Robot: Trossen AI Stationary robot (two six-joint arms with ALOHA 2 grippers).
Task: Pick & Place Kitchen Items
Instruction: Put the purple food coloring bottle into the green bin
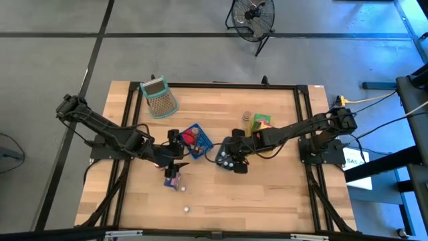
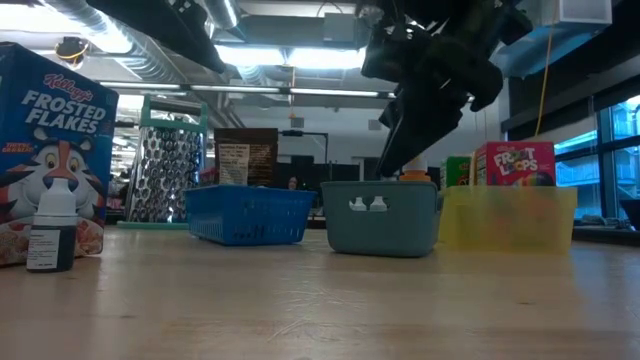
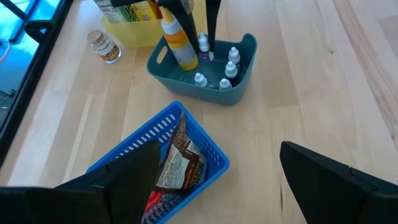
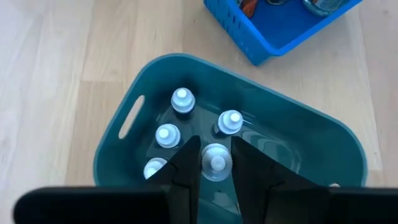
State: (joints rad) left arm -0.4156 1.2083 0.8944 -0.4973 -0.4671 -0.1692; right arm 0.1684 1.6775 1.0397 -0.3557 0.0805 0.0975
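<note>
The right gripper (image 4: 216, 163) hangs inside the teal tray (image 4: 298, 118), its two fingers clenched on the white cap of a small dropper bottle (image 4: 216, 155), which stands upright between them with four more white-capped bottles (image 4: 181, 98) clustered at its ten and twelve o'clock. In the high view this gripper (image 1: 231, 161) sits just right of table centre, with the yellow tray (image 1: 261, 123) of boxes at its one o'clock and the blue basket (image 1: 202, 143) at its nine o'clock. The left gripper (image 1: 175, 163) waits with fingers spread wide and empty, near the blue basket's seven o'clock corner, above a small item (image 1: 174, 181) lying on the wood; one tiny white piece (image 1: 186, 209) lies nearer the front edge. The step in hand looks like setting this bottle down among its fellows. To do it well, the bottle should go straight down until its base rests on the tray floor before the fingers part, since a drop from height would likely topple it into its neighbours. The open floor lies at the bottle's three o'clock, so a small shift that way would give clearance. The fingers should then rise vertically, so they do not clip the nearby caps.
</note>
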